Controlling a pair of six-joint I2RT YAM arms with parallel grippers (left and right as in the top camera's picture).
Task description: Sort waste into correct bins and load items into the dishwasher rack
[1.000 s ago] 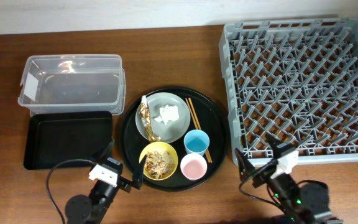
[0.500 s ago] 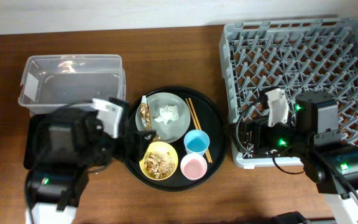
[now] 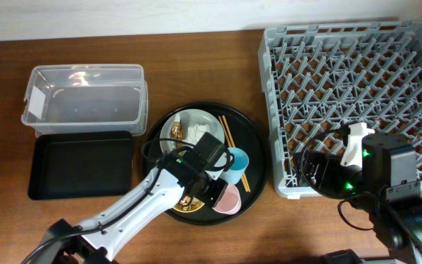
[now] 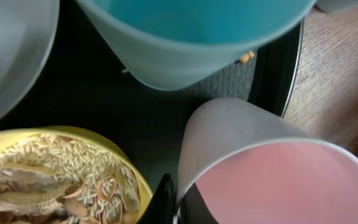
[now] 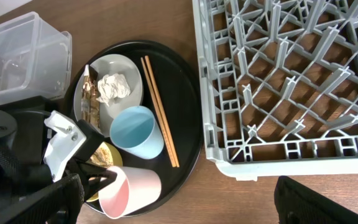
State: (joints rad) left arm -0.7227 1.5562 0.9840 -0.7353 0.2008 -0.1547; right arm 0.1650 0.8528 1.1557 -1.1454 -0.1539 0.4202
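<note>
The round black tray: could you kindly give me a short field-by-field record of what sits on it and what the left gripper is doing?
surface: round black tray
plate: plate holds crumpled tissue and wrapper
chopsticks: chopsticks lie flat, right of the plate
blue cup: blue cup upright, looks empty
yellow bowl: yellow bowl holds food scraps
pink cup: pink cup tilted
left gripper: left gripper has fingers astride the pink cup's wall
</note>
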